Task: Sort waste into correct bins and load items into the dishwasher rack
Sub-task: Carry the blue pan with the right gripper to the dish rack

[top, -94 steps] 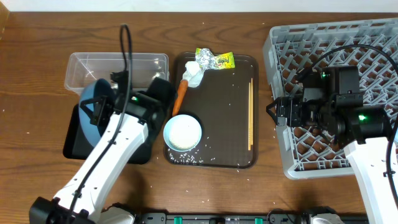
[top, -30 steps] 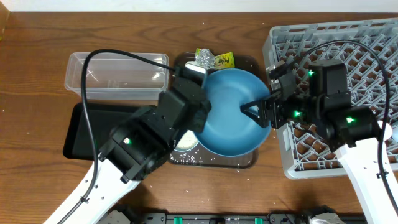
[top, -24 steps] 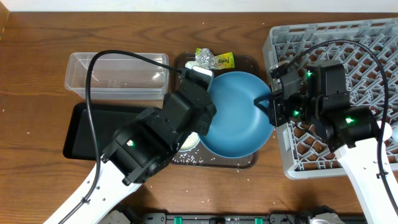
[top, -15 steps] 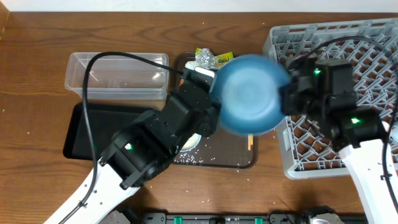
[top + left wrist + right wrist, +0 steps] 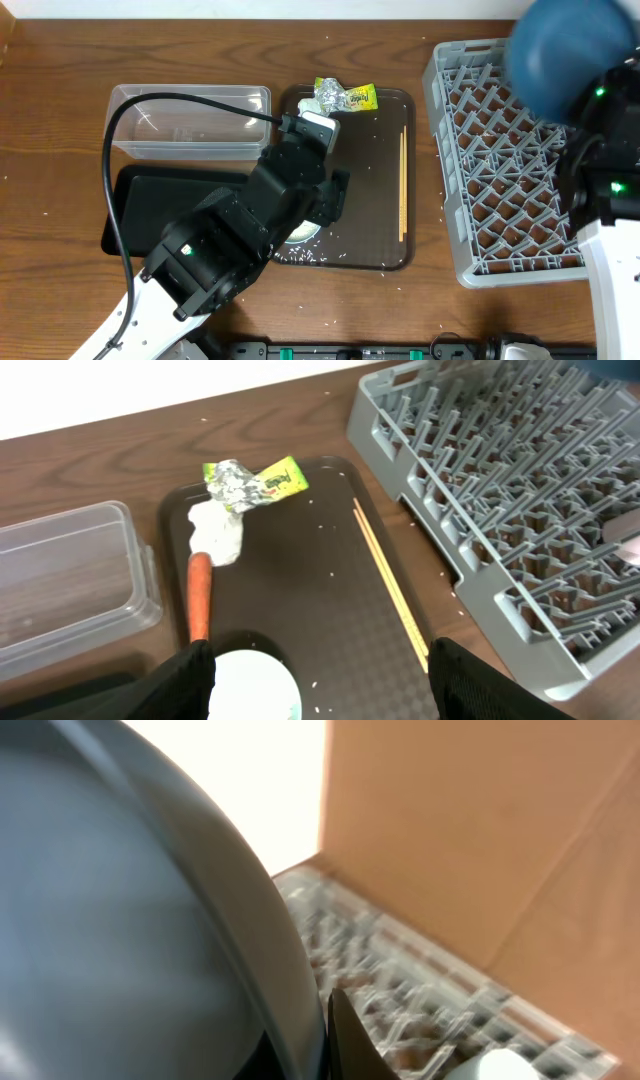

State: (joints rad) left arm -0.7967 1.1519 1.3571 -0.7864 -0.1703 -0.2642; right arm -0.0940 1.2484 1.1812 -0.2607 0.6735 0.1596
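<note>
One blue plate (image 5: 565, 45) clamped by its rim in right gripper (image 5: 322, 1038), over rack's (image 5: 500, 150) far edge, left gripper (image 5: 320, 685) spread wide left of rack, two chopsticks (image 5: 390, 590), one carrot (image 5: 199, 598).

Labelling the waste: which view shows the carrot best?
Left wrist: the carrot lies unobstructed on the brown tray. Overhead, the left arm covers it. Right wrist shows the plate and rack, no carrot.

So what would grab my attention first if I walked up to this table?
The big blue plate, held aloft and blurred over the far corner of the grey rack on the right. Next, the dark brown tray in the middle, littered with rice grains, a shiny snack wrapper, a carrot and chopsticks.
</note>
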